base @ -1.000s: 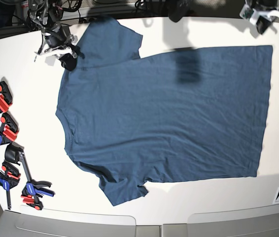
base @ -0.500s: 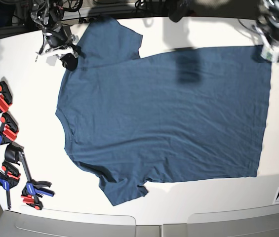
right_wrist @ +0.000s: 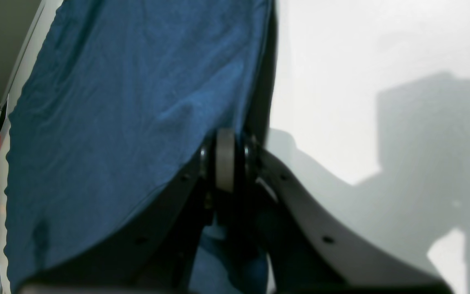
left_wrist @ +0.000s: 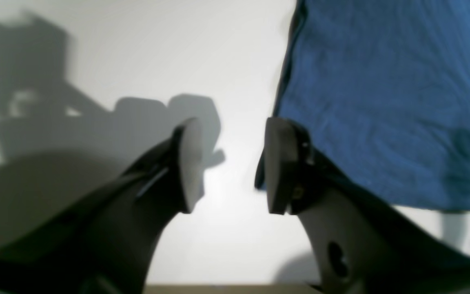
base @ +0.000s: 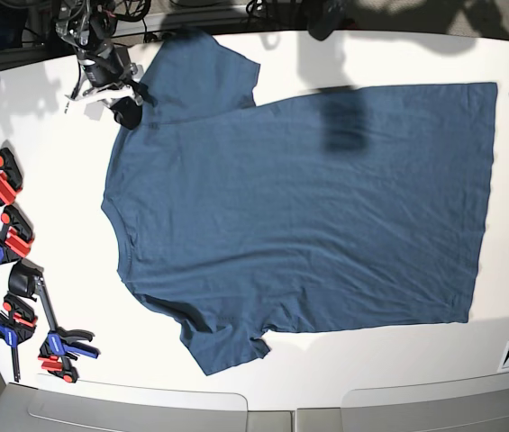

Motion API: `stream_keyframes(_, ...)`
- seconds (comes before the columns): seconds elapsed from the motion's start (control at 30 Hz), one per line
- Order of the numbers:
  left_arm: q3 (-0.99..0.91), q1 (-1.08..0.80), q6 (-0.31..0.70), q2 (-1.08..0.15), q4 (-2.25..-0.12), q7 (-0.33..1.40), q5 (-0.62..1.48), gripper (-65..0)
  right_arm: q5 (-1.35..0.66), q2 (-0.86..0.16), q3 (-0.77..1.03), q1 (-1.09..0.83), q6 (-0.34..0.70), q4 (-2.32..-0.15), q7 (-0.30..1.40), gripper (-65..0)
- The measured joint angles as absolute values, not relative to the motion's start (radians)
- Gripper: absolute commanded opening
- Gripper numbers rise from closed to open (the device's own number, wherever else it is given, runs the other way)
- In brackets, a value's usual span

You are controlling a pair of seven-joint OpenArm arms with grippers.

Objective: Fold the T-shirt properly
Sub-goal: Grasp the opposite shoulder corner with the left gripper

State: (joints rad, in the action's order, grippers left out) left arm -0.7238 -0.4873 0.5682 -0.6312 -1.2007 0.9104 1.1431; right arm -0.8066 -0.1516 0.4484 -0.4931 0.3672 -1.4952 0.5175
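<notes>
White bench (base: 65, 225), bare around garment. T-shirt (base: 308, 207), dark navy, spread flat across bench centre, sleeves toward left of base view. Clamps (base: 6, 234), blue and red, clustered at bench's left edge. Right end effector (right_wrist: 227, 159), clenched on T-shirt fabric near one sleeve. Left end effector (left_wrist: 229, 163), released, empty, just beside hem edge.

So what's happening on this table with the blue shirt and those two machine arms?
A two-armed robot is about to fold a T-shirt, which lies spread flat on a white table. The right gripper has its jaws shut on the fabric near the shoulder, beside a sleeve. The left gripper sits just off the shirt's hem corner, jaws open, holding nothing. A few clamps lie at the table's edge. No fold is made yet.
</notes>
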Motion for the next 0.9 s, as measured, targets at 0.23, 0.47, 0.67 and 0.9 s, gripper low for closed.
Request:
stream_keyframes(0.23,-0.727,-0.487,0.597,-0.58,-1.082,0.944,1.239,-32.8,-0.807,-0.152,0.448,-0.493,0.368,-1.495,0.517,-65.0)
stream_keyframes(0.47,-0.693,-0.487,0.611,-0.527,-1.119,0.954,1.214,-32.8,-0.807,-0.152,0.448,-0.493,0.368,-1.495,0.517,-65.0)
stream_keyframes(0.67,-0.585,-0.479,0.615,-0.532,-1.166,0.941,1.216,-32.8,-0.807,-0.152,0.448,-0.493,0.368,-1.495,0.517,-65.0)
stream_keyframes(0.9,-0.568,-0.479,0.611,-0.532,-1.18,0.944,1.198,-49.6,-0.807,-0.152,0.448,-0.493,0.368,-1.495,0.517,-65.0)
